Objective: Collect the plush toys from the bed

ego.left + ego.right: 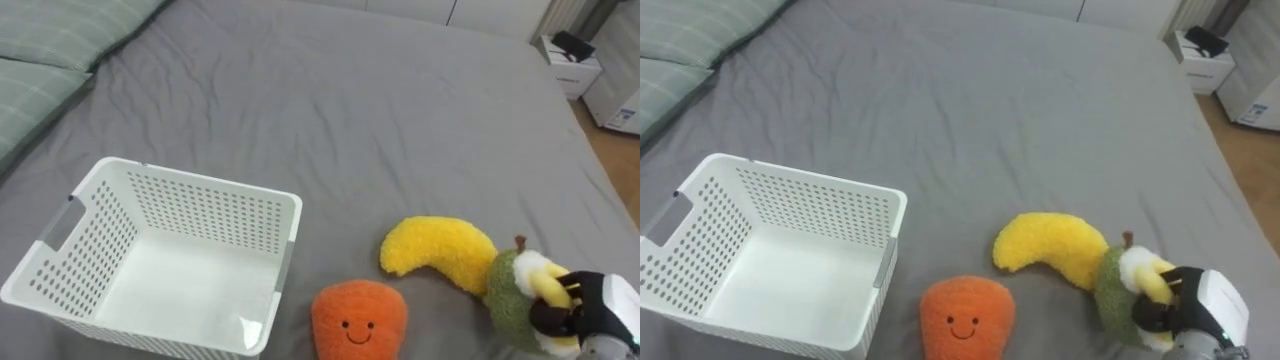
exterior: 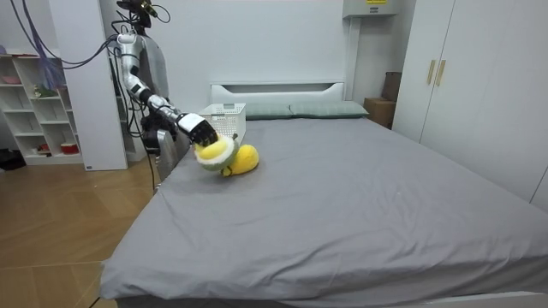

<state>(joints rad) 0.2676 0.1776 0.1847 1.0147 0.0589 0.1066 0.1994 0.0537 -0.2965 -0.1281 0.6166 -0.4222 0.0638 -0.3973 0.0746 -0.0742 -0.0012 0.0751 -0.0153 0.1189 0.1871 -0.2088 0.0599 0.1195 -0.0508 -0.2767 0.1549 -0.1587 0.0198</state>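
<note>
Right hand [image 1: 592, 312] curled round the green plush [image 1: 508, 300] beside the banana plush [image 1: 440, 255]; room view has the robot at the bed [image 2: 342, 197] edge, mattress wide open.

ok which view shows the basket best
The left eye view: nearly the whole basket shows, rim and inside. The right eye view cuts off its left corner; the room view has it far off.

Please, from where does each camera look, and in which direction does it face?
Left eye view: on the robot's head, facing down at the bed, white basket and orange plush; right hand at lower right grips the green plush toy.
Right eye view: beside it, same scene, same hand.
Room view: off the bed's foot, facing the headboard; robot stands at the room view's left, arm outstretched.
Shared: basket, banana plush, green plush toy.
</note>
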